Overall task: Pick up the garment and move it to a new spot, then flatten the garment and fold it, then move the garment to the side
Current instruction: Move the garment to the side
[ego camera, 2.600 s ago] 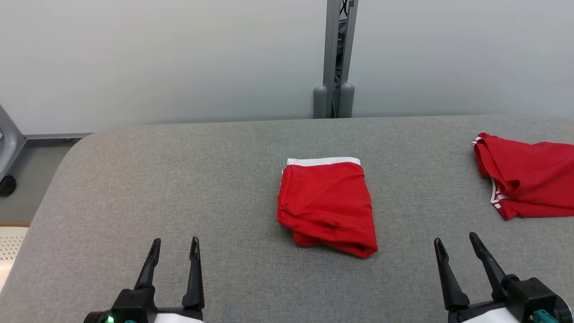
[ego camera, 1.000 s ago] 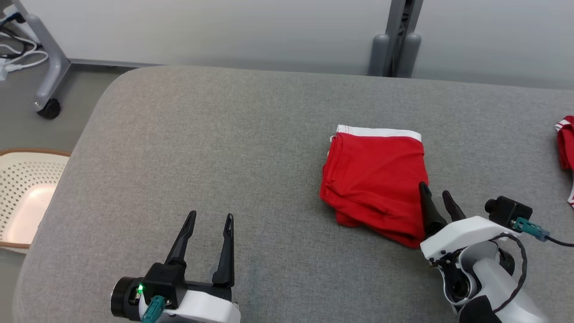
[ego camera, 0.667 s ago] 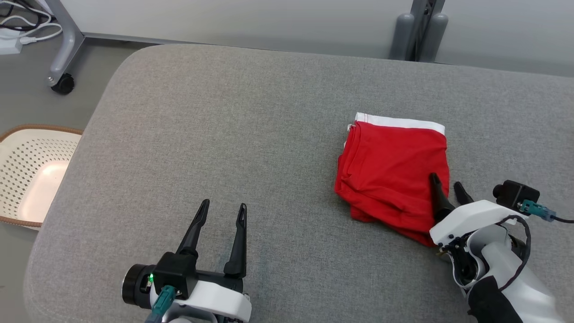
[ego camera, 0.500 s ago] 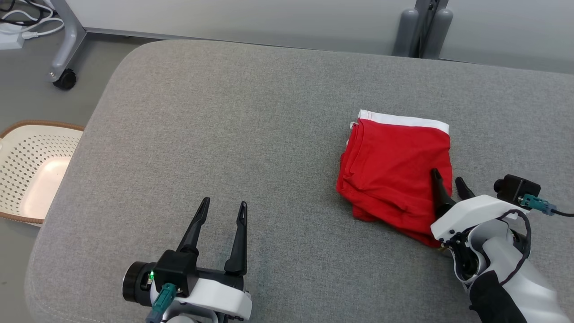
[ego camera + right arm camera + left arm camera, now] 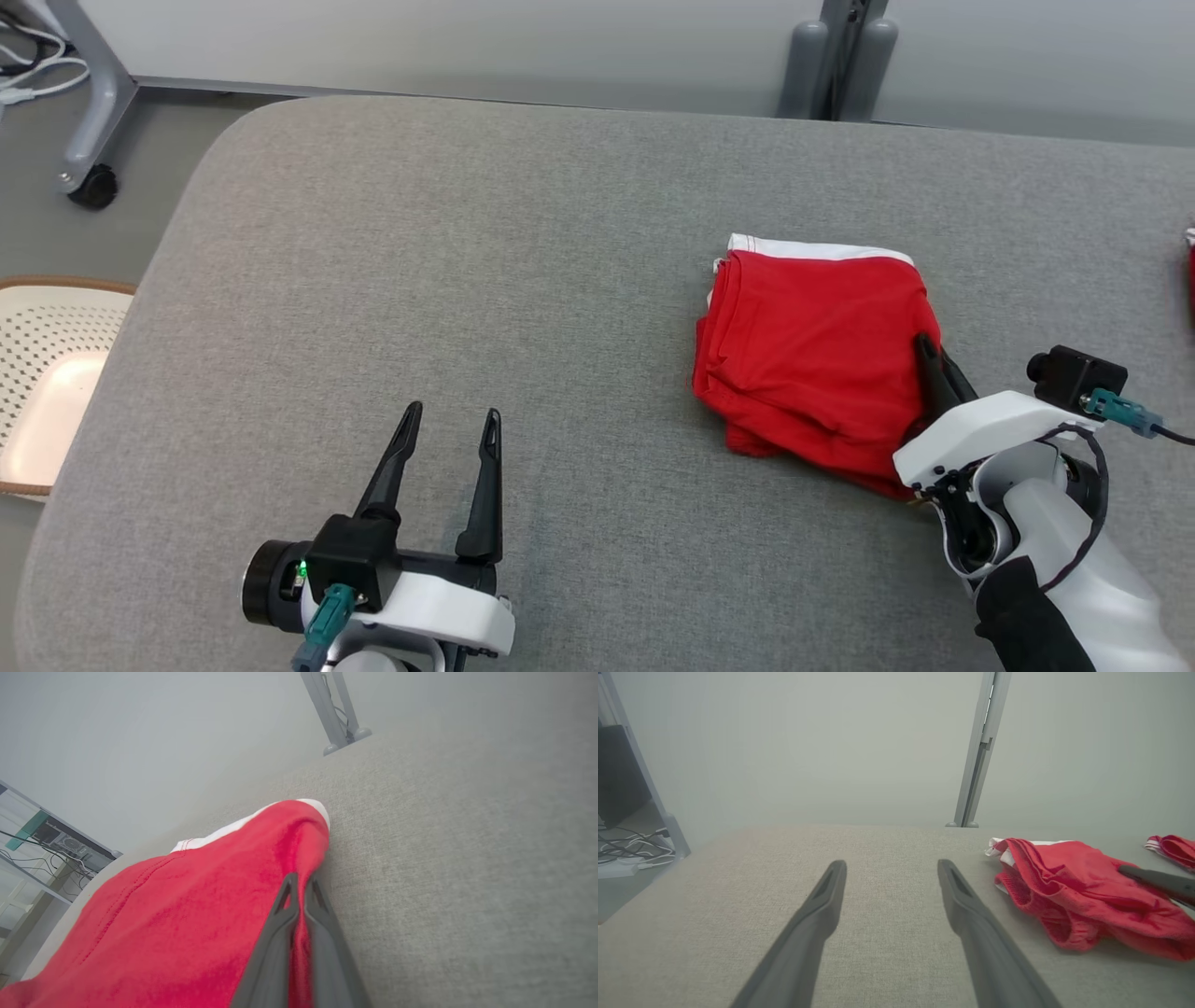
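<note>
Garment (image 5: 812,355) folded on tabletop (image 5: 467,280), right of centre, right edge clenched in right gripper (image 5: 931,350) jaws; left gripper (image 5: 453,411) jaws released, lower left. Risks lifting only top layer, unfolding stack; shallow pinch likely slipping.

Left claw (image 5: 453,412): two long dark tapered fingers (image 5: 483,504), hollowed near the tips, black base block, green LED (image 5: 302,567) lit, teal connector (image 5: 324,623) behind it, black round collar (image 5: 260,586), white wrist shell (image 5: 439,618). Right claw (image 5: 934,348): same dark fingers, white housing (image 5: 990,425), small black camera (image 5: 1070,371) beside, teal plug (image 5: 1117,412), thin black cable (image 5: 1090,523) looping, black sleeve (image 5: 1027,625) further back.
</note>
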Available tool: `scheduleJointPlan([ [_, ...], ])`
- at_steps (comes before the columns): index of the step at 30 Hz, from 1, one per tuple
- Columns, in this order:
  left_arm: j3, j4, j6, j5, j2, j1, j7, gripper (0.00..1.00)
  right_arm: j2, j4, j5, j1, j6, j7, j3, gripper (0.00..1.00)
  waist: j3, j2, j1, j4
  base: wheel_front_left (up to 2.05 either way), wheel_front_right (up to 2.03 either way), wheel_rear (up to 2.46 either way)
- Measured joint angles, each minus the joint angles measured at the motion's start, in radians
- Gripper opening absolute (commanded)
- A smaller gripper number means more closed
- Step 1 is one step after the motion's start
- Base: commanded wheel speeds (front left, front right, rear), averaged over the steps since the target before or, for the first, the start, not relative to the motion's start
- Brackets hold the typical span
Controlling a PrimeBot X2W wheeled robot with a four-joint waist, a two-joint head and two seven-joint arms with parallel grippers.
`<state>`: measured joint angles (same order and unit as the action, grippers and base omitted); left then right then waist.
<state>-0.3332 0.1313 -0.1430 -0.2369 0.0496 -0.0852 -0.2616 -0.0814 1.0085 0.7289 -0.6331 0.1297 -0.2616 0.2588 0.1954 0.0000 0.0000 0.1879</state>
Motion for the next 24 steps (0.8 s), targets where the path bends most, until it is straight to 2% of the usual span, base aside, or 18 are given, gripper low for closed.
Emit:
scheduleJointPlan([
  [12,0.027,-0.013,0.026,0.042,0.0,-0.016,0.0,1.0,0.02,-0.162,-0.155,0.059,0.0,0.0,-0.118,0.0,0.022,0.0,0.0,-0.139,0.0,0.0,0.0],
  [24,0.041,-0.022,0.072,0.09,0.009,-0.077,0.0,1.0,0.031,-0.256,-0.199,0.068,0.0,0.0,-0.15,0.0,0.082,0.0,0.0,-0.351,0.0,0.0,0.0],
])
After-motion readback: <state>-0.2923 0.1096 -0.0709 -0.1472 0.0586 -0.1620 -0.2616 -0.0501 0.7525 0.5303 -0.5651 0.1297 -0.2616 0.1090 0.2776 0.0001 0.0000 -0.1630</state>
